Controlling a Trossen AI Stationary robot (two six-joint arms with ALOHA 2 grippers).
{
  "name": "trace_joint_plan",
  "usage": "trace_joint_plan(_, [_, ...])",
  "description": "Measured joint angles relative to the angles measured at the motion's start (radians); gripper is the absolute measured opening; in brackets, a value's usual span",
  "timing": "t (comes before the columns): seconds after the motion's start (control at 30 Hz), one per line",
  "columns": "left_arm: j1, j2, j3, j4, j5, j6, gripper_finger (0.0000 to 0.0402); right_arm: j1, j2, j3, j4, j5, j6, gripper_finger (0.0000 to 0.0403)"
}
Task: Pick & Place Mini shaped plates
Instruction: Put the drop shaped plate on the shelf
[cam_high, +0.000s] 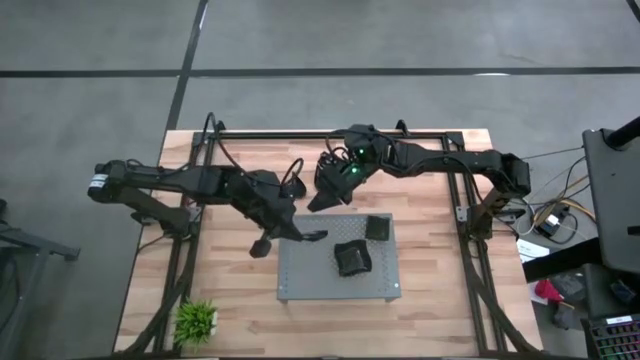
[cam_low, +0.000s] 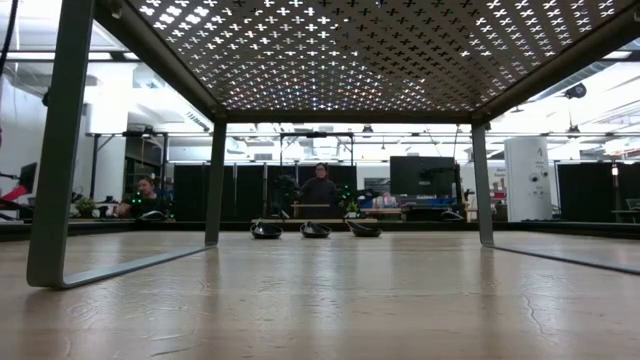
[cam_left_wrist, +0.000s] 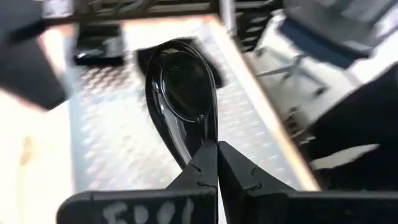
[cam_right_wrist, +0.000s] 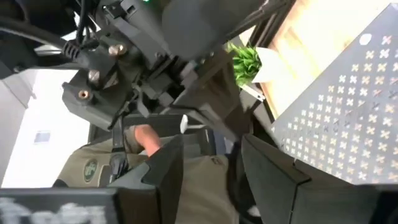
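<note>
My left gripper (cam_high: 300, 234) is shut on a glossy black teardrop plate (cam_left_wrist: 180, 87) over the far left part of the grey perforated board (cam_high: 338, 280). The plate also shows in the high view (cam_high: 314, 236). On the board lie a heap of black plates (cam_high: 351, 258) and one square plate (cam_high: 377, 228). The low view shows three small dark dishes (cam_low: 315, 230) on the table beyond the board. My right gripper (cam_high: 328, 192) is open and empty beyond the board's far edge; its fingers (cam_right_wrist: 165, 168) stand partly apart. My left gripper pinches the teardrop plate's pointed tip (cam_left_wrist: 198, 144) between its two fingers. The plate runs straight on past the fingertips, along the line of the fingers, its hollow side showing in the wrist view. I cannot tell whether its broad end touches the board.
The board stands on legs (cam_low: 55, 150) above the wooden table (cam_high: 240, 300). A small green plant (cam_high: 196, 320) stands at the near left corner. A black frame (cam_high: 460, 170) runs round the table. A person in an olive shirt (cam_right_wrist: 99, 168) shows beyond the arms.
</note>
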Motion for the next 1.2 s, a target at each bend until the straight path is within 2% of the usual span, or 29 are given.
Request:
trace_joint_plan(0.23, [-0.001,0.002,-0.001,-0.09,-0.229,0.019,0.0,-0.004,0.0,0.0,0.004,0.004,-0.042,0.016])
trace_joint_plan(0.3, [-0.001,0.003,-0.002,-0.112,-0.263,0.011,0.0,-0.004,-0.001,0.0,0.007,0.003,-0.042,0.0157])
trace_joint_plan(0.53, [-0.027,0.019,-0.051,-0.104,-0.224,0.009,0.0,-0.02,-0.014,0.0,0.028,0.016,-0.072,0.0148])
trace_joint_plan(0.73, [-0.051,0.032,-0.1,-0.101,-0.289,-0.011,0.0,-0.062,-0.021,0.0,0.063,0.022,-0.096,0.0152])
trace_joint_plan(1.2, [-0.068,0.041,-0.133,-0.027,-0.295,-0.021,0.0001,-0.131,-0.034,0.0,0.09,0.021,-0.129,0.0148])
